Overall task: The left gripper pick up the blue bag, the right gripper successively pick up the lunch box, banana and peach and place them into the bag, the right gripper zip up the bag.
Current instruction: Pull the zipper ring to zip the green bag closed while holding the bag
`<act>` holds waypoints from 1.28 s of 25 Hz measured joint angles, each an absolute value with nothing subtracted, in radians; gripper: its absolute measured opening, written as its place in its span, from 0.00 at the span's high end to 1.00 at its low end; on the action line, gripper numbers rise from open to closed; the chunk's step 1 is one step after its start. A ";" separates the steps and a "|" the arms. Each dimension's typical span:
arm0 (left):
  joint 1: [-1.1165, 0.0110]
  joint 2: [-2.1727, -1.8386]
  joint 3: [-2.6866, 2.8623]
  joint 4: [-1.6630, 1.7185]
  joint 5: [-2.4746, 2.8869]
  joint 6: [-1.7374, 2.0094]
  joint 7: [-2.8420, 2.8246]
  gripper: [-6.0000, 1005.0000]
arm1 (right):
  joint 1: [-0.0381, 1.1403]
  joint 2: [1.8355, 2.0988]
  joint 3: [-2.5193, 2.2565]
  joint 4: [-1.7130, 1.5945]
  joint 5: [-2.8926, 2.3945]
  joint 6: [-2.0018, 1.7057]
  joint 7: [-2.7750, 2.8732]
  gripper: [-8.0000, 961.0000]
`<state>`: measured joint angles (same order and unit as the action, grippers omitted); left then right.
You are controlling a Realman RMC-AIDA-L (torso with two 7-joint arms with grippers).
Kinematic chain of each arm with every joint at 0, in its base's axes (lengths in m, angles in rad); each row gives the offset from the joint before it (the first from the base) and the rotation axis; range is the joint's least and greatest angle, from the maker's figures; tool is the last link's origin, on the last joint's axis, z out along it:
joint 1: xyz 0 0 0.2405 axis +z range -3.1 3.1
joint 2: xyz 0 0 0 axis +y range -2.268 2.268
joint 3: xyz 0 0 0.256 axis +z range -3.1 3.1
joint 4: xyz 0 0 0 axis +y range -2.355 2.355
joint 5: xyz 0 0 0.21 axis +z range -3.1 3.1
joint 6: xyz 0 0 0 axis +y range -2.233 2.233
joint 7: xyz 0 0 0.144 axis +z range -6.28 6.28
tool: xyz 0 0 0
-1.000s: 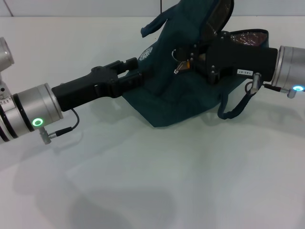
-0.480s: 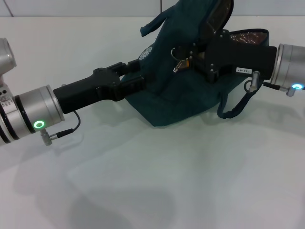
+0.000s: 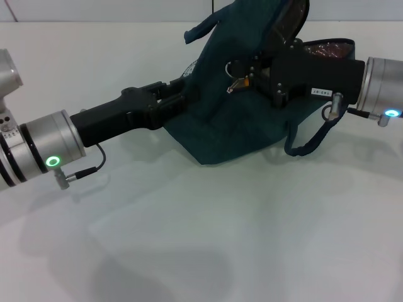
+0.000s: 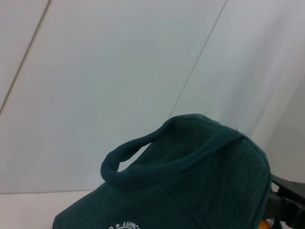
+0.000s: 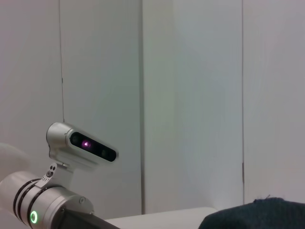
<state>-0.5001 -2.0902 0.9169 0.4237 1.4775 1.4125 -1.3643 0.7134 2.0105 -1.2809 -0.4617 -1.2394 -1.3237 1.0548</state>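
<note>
in the head view the blue bag (image 3: 242, 119) lay slumped on the white table (image 3: 189, 239). the left gripper (image 3: 182, 94) was still part open at its near side by the logo, and the right gripper (image 3: 249, 74) was closed at the ring-pull zipper (image 3: 234, 69). zipping well probably needed steady fabric tension and a pull along the track. the left wrist view showed a bag handle (image 4: 157, 157). the right wrist view showed only the bag's edge and the left arm with its camera.

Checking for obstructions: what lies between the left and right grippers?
In the head view, only the blue bag spans the stretch between the left gripper and the right gripper; its teal fabric fills it.
</note>
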 joint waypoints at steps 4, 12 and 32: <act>-0.518 -2.091 0.917 0.396 1.480 1.411 -1.356 0.40 | 0.713 2.011 -1.281 -0.462 -1.239 -1.324 1.056 0.97; -0.526 -2.092 0.916 0.377 1.475 1.408 -1.341 0.80 | 0.716 2.010 -1.281 -0.463 -1.239 -1.324 1.056 0.97; -0.524 -2.091 0.913 0.318 1.423 1.408 -1.349 0.91 | 0.678 1.996 -1.271 -0.567 -1.228 -1.347 1.113 0.97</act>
<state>-0.5241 -2.0912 0.9134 0.3176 1.4225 1.4082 -1.3489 0.6781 1.9956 -1.2710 -0.5666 -1.2281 -1.3468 1.1129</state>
